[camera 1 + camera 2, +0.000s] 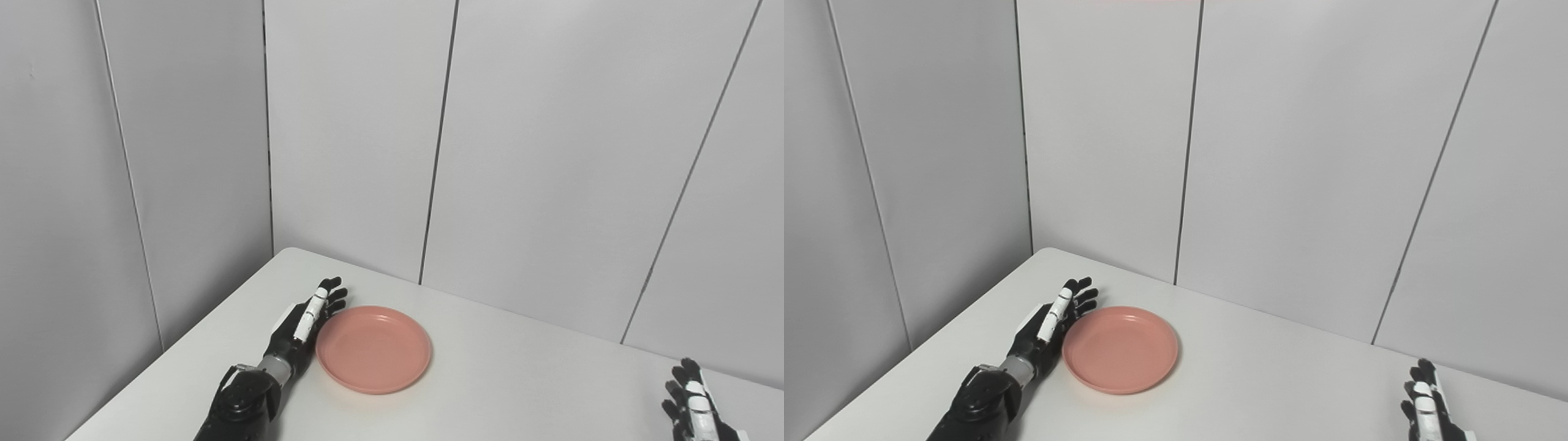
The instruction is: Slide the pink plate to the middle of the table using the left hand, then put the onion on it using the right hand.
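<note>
A pink plate (373,348) lies empty on the white table (520,367), left of the middle. My left hand (306,321) is open, with its fingers stretched out flat along the plate's left rim, touching or nearly touching it. My right hand (695,401) is open and empty at the lower right, partly cut off by the picture's bottom edge. No onion shows in either view.
Grey wall panels (551,153) stand close behind the table and along its left side. The table's left edge (177,349) runs just left of my left arm.
</note>
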